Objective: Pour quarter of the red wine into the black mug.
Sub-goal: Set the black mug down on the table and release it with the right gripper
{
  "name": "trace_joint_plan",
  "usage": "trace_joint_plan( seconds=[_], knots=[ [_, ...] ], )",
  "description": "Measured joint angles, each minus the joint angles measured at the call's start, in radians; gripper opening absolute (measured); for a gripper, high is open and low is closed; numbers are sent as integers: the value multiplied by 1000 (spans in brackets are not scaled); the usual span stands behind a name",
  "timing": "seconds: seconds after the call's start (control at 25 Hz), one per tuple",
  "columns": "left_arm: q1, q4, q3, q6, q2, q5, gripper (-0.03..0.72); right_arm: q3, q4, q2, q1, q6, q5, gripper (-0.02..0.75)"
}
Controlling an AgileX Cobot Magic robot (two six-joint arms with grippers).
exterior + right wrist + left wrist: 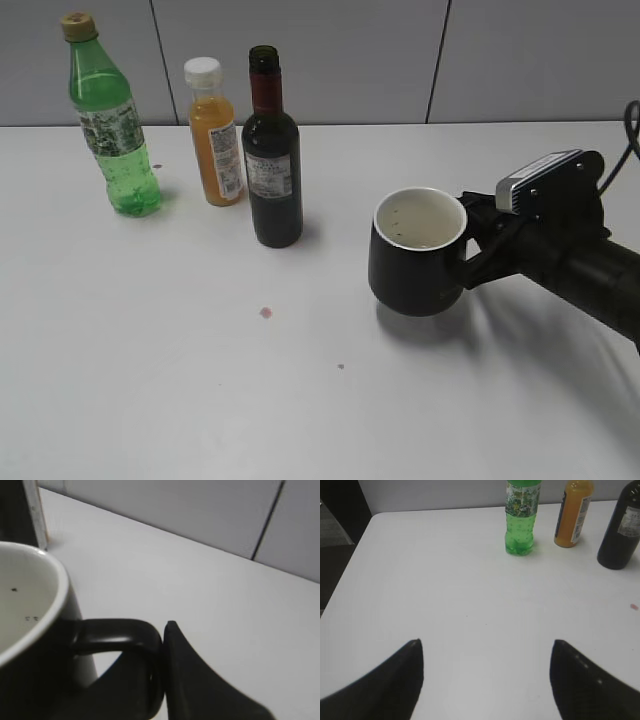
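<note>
The red wine bottle (273, 150) stands upright and uncapped left of centre; its dark lower body (620, 530) shows at the left wrist view's right edge. The black mug (415, 270) with its white inside is right of the bottle, a hand's width away. My right gripper (470, 265) comes in from the right and is shut on the mug's handle (115, 632), fingers (190, 680) pressed against it. I cannot tell if the mug rests on the table or hangs just above it. My left gripper (487, 642) is open over bare table, far left of the bottles, holding nothing.
A green plastic bottle (112, 120) and an orange juice bottle (215, 135) with a white cap stand behind and left of the wine. Small reddish spots (265, 312) mark the white table (200, 400). The table's left edge (350, 565) drops to a dark floor.
</note>
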Motion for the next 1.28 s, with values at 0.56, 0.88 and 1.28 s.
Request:
trace_joint_plan(
  seconds=[0.56, 0.88, 1.28],
  knots=[
    [0, 0, 0, 0, 0, 0, 587, -350, -494, 256, 42, 205, 4, 31],
    [0, 0, 0, 0, 0, 0, 587, -418, -640, 293, 43, 225, 1, 31],
    [0, 0, 0, 0, 0, 0, 587, -487, -667, 349, 43, 263, 0, 31]
  ],
)
